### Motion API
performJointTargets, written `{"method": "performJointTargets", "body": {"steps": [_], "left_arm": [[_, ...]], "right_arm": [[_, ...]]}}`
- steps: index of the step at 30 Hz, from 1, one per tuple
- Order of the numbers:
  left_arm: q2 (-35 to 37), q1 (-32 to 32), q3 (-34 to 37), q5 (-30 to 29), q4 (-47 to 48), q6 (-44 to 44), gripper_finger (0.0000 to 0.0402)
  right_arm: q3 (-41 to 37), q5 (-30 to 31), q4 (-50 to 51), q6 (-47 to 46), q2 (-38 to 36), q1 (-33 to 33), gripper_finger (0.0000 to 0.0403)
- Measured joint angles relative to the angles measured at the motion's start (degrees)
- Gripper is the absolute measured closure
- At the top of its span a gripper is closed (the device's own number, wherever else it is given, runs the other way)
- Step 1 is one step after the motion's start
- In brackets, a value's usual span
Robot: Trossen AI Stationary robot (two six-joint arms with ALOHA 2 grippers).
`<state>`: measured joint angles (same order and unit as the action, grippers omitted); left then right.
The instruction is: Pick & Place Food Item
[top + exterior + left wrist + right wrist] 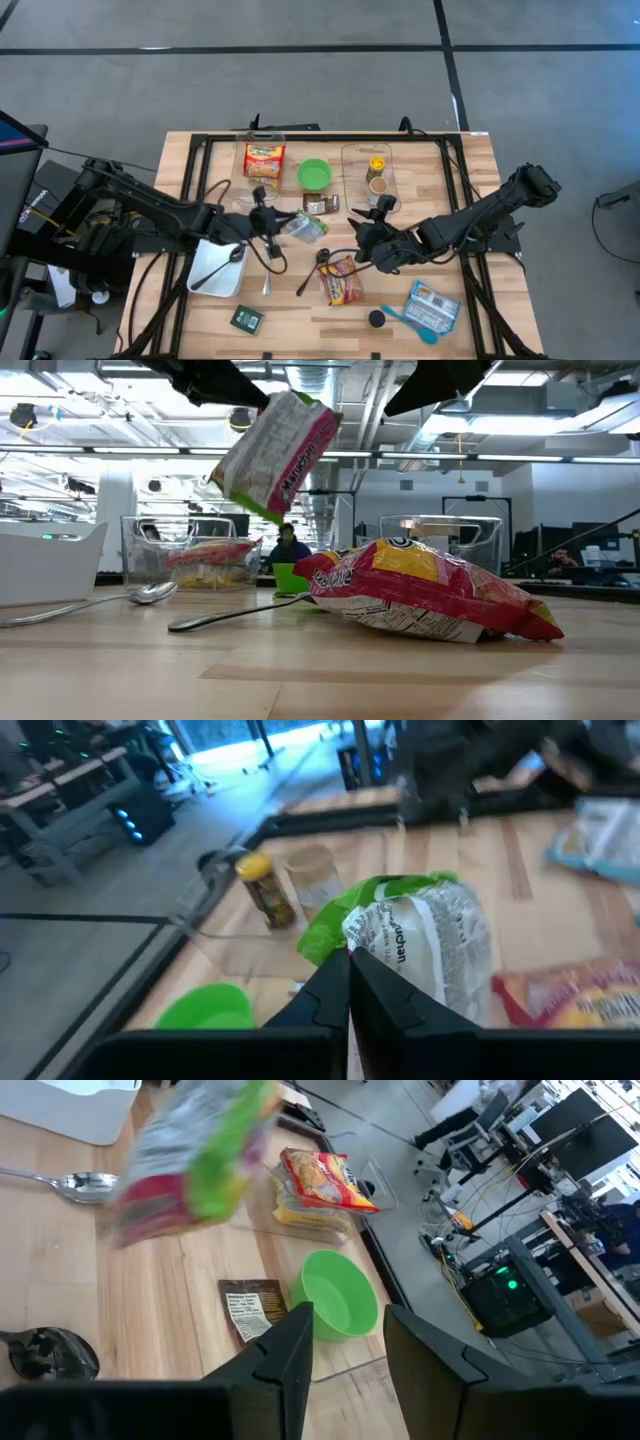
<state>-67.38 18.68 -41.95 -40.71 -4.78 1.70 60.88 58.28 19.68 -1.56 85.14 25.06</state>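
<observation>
My left gripper [272, 222] is shut on a green-and-white noodle packet [305, 227], which hangs in the air over the middle of the table. The low view shows the packet [275, 455] tilted, high above the tabletop. My right gripper [358, 230] stands just to the right of the packet, open, with nothing between its fingers [290, 1345]. A red-and-yellow snack bag [342, 280] lies flat on the table nearer the front edge. My left gripper pinches the packet's near edge [356, 946], by its green end, between its two shut fingers. The fingers come almost level from the table's left. The packet is lifted clear of the table and hangs tilted beyond and below the fingers.
At the back stand a clear bin with a yellow packet [264, 160], a green bowl [314, 175] and a clear bin with jars [372, 172]. A brown sachet [321, 204], a white tray [215, 268], spoons, a blue packet [432, 305] and a dark box [247, 319] lie around.
</observation>
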Motion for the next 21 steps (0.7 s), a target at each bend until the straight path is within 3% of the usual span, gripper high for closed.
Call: {"method": "performJointTargets", "body": {"steps": [7,21], "left_arm": [[7.3,-3.6,0.0,0.0,0.4,5.7,0.0402],[20.1,-12.9,0.0,0.0,10.1,6.0,0.0401]], "right_arm": [[0.0,0.0,0.0,0.0,0.0,0.0,0.0284],[0.0,0.0,0.0,0.0,0.0,0.0,0.0284]]}}
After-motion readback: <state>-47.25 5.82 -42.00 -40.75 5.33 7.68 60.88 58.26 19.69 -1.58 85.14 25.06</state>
